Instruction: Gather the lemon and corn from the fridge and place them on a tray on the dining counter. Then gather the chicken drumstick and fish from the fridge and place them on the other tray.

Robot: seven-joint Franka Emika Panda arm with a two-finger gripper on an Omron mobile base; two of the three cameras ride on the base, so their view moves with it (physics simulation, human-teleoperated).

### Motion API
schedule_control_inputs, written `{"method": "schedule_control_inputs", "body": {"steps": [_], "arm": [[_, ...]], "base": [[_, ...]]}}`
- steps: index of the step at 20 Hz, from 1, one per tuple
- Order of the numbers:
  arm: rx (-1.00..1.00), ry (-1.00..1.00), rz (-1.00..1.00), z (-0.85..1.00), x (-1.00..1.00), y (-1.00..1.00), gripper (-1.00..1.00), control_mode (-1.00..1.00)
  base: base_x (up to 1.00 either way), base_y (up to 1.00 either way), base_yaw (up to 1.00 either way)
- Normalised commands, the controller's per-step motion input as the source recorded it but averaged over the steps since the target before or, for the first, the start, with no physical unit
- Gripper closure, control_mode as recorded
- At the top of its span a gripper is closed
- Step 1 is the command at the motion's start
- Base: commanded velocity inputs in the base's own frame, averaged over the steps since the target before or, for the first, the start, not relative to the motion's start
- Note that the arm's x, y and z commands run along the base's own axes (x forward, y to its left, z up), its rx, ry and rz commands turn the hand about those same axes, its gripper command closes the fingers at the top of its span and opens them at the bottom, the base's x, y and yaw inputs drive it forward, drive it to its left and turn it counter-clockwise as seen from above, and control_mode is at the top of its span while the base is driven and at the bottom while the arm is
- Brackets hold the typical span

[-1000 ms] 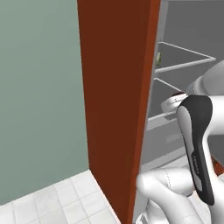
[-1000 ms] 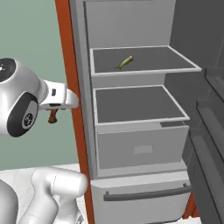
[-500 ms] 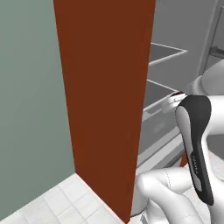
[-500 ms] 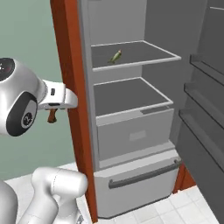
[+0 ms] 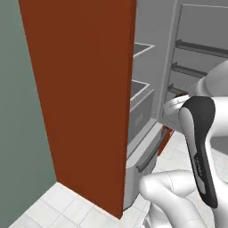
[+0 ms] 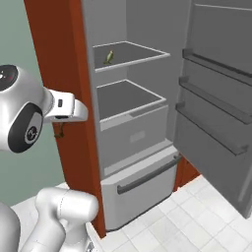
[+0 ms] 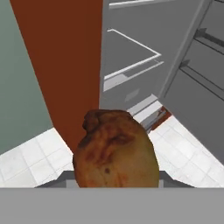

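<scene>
Pincer closed on the chicken drumstick; you see the browned meat at lower centre of the hand view, hiding the finger tips. In the right base view a bit of the drumstick hangs just below the white wrist at left centre, against the red fridge side panel. Beyond it the fridge stands open, door swung to the right of the frame. One small greenish item, too small to identify, lies on the upper shelf. Bottom drawer shut, white tiled floor below.
</scene>
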Motion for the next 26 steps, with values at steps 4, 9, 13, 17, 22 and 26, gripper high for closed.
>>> {"method": "schedule_control_inputs", "body": {"steps": [4, 9, 13, 17, 22, 26], "arm": [[0.00, 0.00, 0.00, 0.00, 0.00, 0.00, 1.00, 1.00], [0.00, 0.00, 0.00, 0.00, 0.00, 0.00, 1.00, 1.00], [0.00, 0.00, 0.00, 0.00, 0.00, 0.00, 1.00, 1.00], [0.00, 0.00, 0.00, 0.00, 0.00, 0.00, 1.00, 1.00], [0.00, 0.00, 0.00, 0.00, 0.00, 0.00, 1.00, 1.00], [0.00, 0.00, 0.00, 0.00, 0.00, 0.00, 1.00, 1.00]], "base": [[-0.88, 0.10, -0.40], [-0.99, 0.01, -0.30], [-1.00, 0.00, -0.29], [-1.00, 0.00, -0.29], [-0.82, 0.00, -0.31], [-0.62, -0.03, -0.28]]}}
